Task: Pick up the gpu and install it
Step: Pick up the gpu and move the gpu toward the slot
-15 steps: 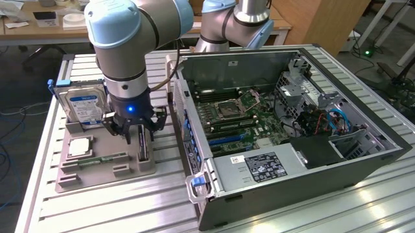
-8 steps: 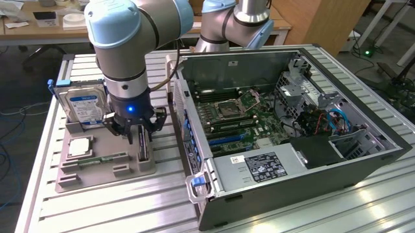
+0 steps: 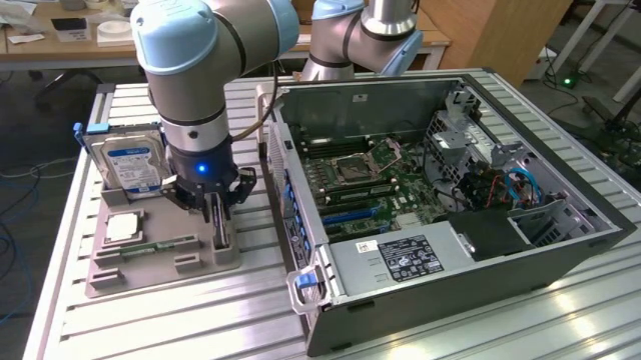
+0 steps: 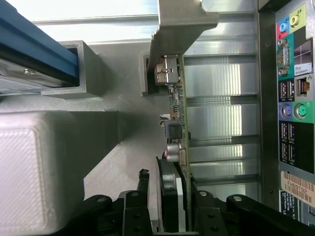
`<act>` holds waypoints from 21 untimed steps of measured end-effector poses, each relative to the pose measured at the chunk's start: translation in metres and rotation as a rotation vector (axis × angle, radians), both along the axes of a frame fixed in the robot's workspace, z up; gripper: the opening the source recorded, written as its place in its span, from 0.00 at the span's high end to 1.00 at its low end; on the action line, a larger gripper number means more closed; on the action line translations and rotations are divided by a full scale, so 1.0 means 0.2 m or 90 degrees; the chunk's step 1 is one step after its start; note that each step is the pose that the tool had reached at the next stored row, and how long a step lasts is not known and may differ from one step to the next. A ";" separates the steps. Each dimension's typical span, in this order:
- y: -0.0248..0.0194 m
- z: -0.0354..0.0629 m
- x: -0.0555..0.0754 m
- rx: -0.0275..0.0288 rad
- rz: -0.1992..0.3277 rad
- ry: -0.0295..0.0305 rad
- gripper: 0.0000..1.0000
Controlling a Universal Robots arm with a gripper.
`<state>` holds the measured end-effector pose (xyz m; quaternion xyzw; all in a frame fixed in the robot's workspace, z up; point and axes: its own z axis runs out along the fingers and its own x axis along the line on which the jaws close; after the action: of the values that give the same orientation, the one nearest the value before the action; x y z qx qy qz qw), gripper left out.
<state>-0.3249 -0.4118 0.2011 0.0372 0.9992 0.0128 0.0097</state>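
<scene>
The gpu (image 3: 221, 234) stands on edge in a slot of the grey holder tray (image 3: 150, 274), left of the open computer case (image 3: 451, 247) in the exterior view. In the wrist view the gpu (image 4: 176, 118) shows edge-on, a thin card with small components and its silver metal bracket (image 4: 182, 24) at the far end. My gripper (image 3: 213, 204) is down over the card's top edge. In the wrist view my gripper (image 4: 170, 199) straddles the card, one of its fingers (image 4: 143, 189) still a narrow gap away from the card's black cooler, so it stands open.
A silver hard drive (image 3: 130, 161) with a blue-white label stands upright in the tray's back slot. A processor (image 3: 120, 227) and a green memory stick (image 3: 155, 246) lie in the tray. The case's motherboard (image 3: 371, 180) lies exposed. The case's rear port panel (image 4: 290, 98) sits close beside the card.
</scene>
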 end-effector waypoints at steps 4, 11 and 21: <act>0.000 0.000 0.01 0.0000 0.000 -0.0001 0.61; 0.000 0.000 0.01 -0.0001 0.000 0.0000 0.61; 0.000 0.000 0.02 -0.0002 0.000 0.0000 0.69</act>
<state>-0.3215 -0.4118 0.2011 0.0372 0.9992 0.0127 0.0097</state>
